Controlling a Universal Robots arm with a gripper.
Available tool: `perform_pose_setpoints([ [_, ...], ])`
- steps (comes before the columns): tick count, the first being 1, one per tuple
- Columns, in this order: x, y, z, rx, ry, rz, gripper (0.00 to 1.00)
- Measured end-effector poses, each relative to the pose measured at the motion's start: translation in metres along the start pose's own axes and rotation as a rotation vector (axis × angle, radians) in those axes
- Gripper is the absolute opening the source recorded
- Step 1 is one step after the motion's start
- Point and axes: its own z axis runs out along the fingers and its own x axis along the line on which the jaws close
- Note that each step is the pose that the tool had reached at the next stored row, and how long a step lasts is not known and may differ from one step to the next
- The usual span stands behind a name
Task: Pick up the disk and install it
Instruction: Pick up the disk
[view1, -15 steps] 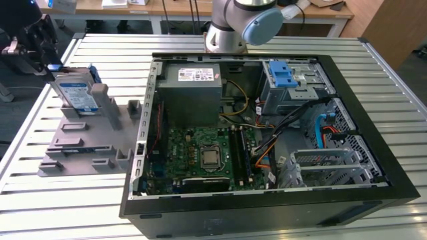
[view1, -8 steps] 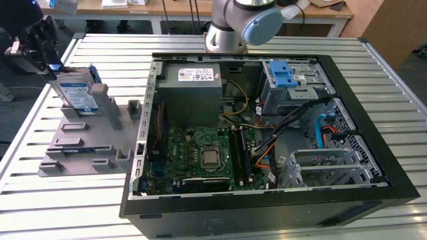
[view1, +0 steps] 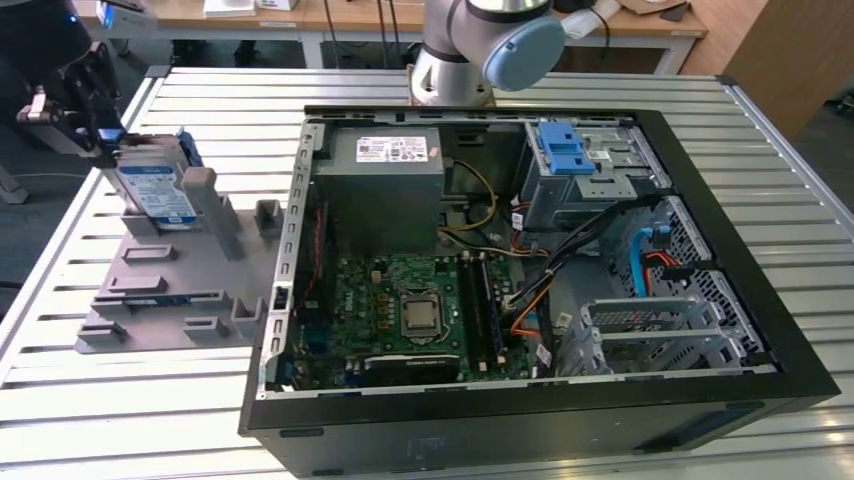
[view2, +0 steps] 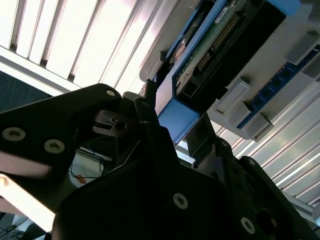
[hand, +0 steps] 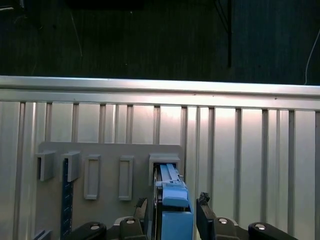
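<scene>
The disk stands on edge in a slot of the grey holder plate on the exterior view's left, its white-and-blue label showing. My gripper comes in at the disk's upper end from the left. In both wrist views the disk's blue carrier end sits between my fingers, which stand open with a small gap at each face. The gripper is open around the disk, whose lower part still rests in the holder slot.
The open computer case lies to the right, with a grey power-supply box, a green motherboard, cables, and a drive cage with a blue latch. The arm's base stands behind the case. The slatted table's edge rail is close.
</scene>
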Motion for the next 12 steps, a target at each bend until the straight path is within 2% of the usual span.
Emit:
perform_pose_setpoints([
  [6,0.0001,0.0008,0.0085,0.0000,0.0000,0.000,0.51],
  [9,0.0001,0.0008,0.0091,-0.0003,0.0002,0.000,0.49],
  [10,0.0001,0.0008,0.0092,-0.0003,0.0002,0.000,0.42],
  [12,0.0001,0.0008,0.0093,0.0000,0.0001,0.000,0.42],
])
